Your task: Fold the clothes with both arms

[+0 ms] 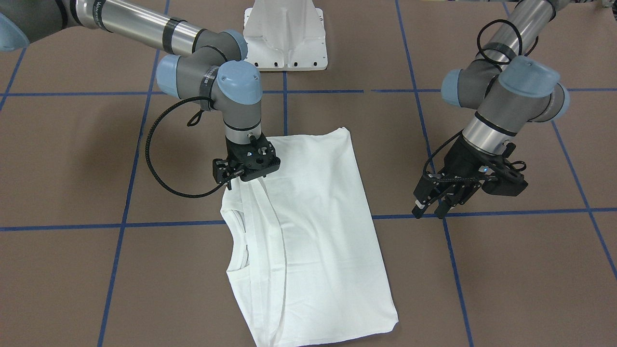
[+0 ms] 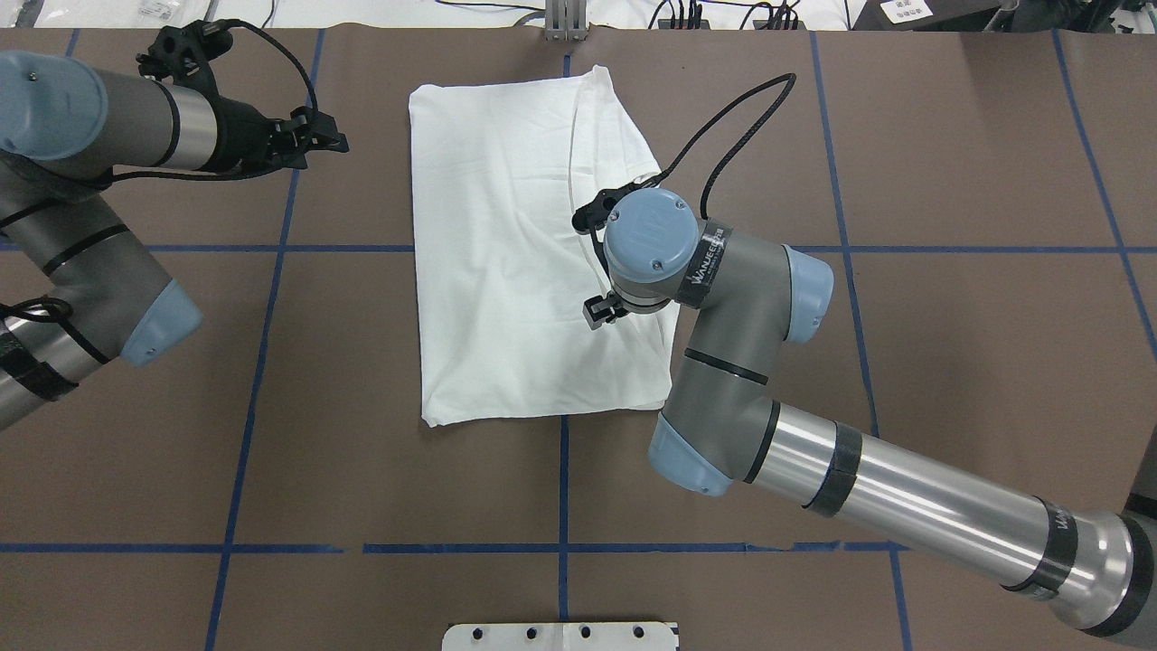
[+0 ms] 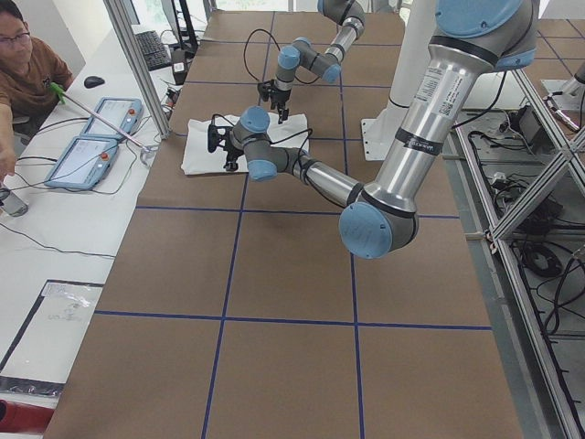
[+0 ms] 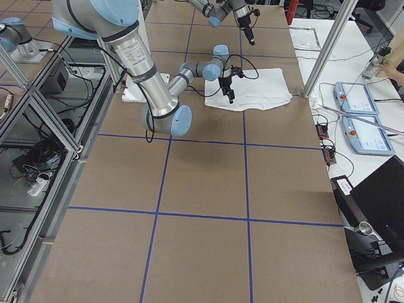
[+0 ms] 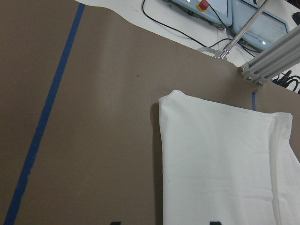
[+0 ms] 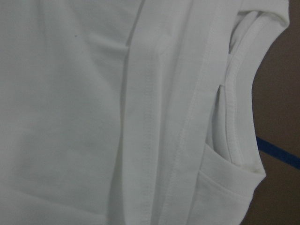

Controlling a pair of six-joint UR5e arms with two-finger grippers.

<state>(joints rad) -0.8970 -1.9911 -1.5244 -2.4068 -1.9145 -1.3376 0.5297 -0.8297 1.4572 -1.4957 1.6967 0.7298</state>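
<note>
The white T-shirt [image 1: 313, 231] lies flat on the brown table [image 1: 506, 270], doubled lengthwise into a long panel, probably so the next fold can shorten it. The right gripper [image 1: 236, 182] hangs low over the edge near the collar [image 1: 234, 241]. Its fingers are open and pinch no fabric. The left gripper [image 1: 429, 213] hovers well apart from the shirt, fingers spread and holding nothing.

Left tool [image 1: 429, 211]: jaws apart, over bare desk [image 1: 506, 279]. Open brown surface below and all round it. The folded white T-shirt [image 1: 313, 217] lies well off toward the right tool [image 1: 243, 179].
Right tool: directly over the shirt's edge, cloth beneath; contact cannot be told. Its black cable loop [image 1: 147, 154] bulges out on the side away from the left tool.
Ahead of left tool, past the shirt's corner: aluminium post [image 5: 276, 51] at desk edge.
</note>
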